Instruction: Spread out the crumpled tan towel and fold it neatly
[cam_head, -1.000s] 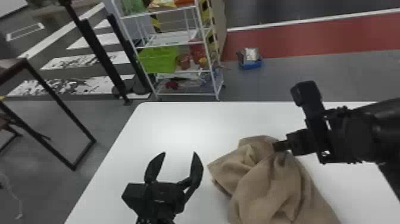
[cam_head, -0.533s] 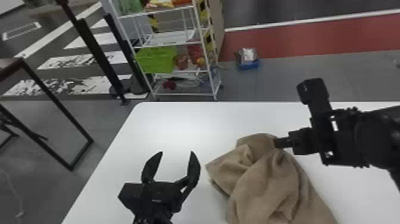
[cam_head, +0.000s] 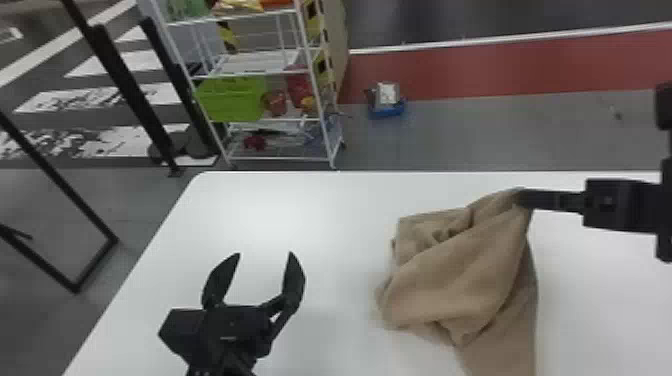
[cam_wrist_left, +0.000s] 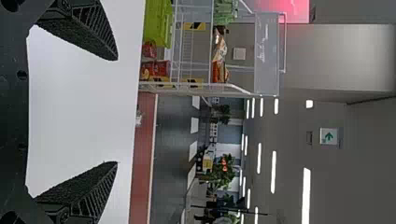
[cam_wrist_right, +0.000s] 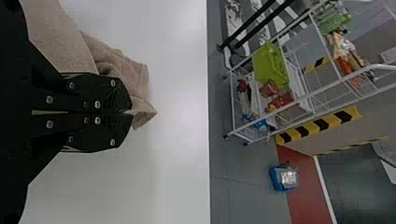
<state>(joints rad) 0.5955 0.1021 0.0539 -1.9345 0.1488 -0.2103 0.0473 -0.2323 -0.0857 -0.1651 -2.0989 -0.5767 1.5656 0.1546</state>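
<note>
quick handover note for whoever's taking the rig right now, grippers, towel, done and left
Left gripper: open and empty, above the table, left of the towel.
Right gripper: shut on the towel's far end.
Towel: bunched and creased over the table's right part, running past the head view's bottom edge.
Done: towel gripped at one place.
Left: spread it flat, then fold it; a second grip with the left gripper would probably help.
</note>
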